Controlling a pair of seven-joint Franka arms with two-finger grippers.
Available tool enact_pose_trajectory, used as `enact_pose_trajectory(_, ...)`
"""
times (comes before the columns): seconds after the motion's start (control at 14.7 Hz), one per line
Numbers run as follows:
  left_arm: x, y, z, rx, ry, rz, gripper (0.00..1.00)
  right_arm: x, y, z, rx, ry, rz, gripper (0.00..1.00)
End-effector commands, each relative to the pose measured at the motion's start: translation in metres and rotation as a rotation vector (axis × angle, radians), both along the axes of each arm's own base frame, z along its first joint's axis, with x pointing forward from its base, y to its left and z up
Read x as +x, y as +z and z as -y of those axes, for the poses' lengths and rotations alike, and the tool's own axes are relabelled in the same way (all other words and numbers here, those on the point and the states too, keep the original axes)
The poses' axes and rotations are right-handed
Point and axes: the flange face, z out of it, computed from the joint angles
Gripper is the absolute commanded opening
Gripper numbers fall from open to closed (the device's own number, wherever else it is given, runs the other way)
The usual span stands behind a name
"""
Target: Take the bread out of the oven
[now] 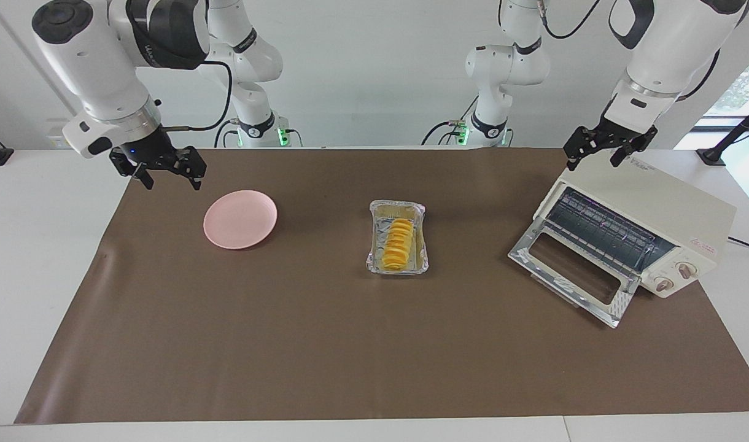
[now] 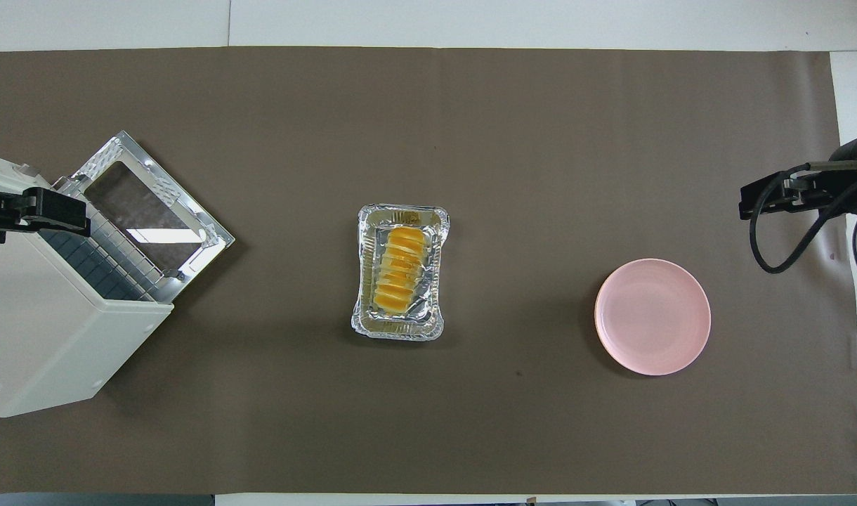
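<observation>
The bread (image 1: 398, 245) (image 2: 399, 270), a ridged golden-yellow loaf, lies in a crinkled foil tray (image 1: 374, 265) (image 2: 364, 320) on the middle of the brown mat. The cream-white oven (image 1: 654, 205) (image 2: 42, 330) stands at the left arm's end of the table. Its glass door (image 1: 571, 273) (image 2: 147, 211) is dropped open and its wire rack is bare. My left gripper (image 1: 592, 161) (image 2: 49, 211) hangs open and empty over the oven's top. My right gripper (image 1: 172, 181) (image 2: 773, 200) waits open and empty above the mat's edge beside the pink plate.
A pink plate (image 1: 240, 219) (image 2: 652, 316) sits on the mat toward the right arm's end, with nothing on it. The brown mat (image 1: 350, 356) covers most of the white table.
</observation>
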Motion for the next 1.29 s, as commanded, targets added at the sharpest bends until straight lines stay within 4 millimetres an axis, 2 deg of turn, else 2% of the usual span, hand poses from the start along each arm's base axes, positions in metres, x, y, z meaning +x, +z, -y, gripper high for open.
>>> enact_pose_trajectory(0.0, 0.003, 0.014, 0.000, -0.038, -0.056, -0.033, 1.00, -0.007, 0.001, 0.002, -0.009, 0.019, -0.007, 1.00)
enact_pose_trajectory(0.07, 0.002, 0.012, 0.012, -0.029, -0.092, -0.034, 1.00, -0.007, 0.001, 0.002, -0.009, 0.019, -0.007, 1.00)
enact_pose_trajectory(0.2, 0.007, 0.012, 0.010, -0.017, -0.117, -0.051, 1.00, -0.007, 0.001, 0.002, -0.009, 0.019, -0.007, 1.00)
enact_pose_trajectory(0.34, 0.009, 0.021, 0.012, -0.019, -0.101, 0.002, 1.00, -0.007, 0.001, 0.002, -0.009, 0.019, -0.007, 1.00)
enact_pose_trajectory(0.61, 0.010, 0.018, 0.020, -0.022, -0.125, 0.024, 1.00, -0.007, 0.001, 0.002, -0.009, 0.019, -0.007, 1.00)
enact_pose_trajectory(1.22, 0.008, 0.015, 0.014, -0.019, -0.107, 0.007, 1.00, -0.007, 0.001, 0.002, -0.009, 0.019, -0.007, 1.00)
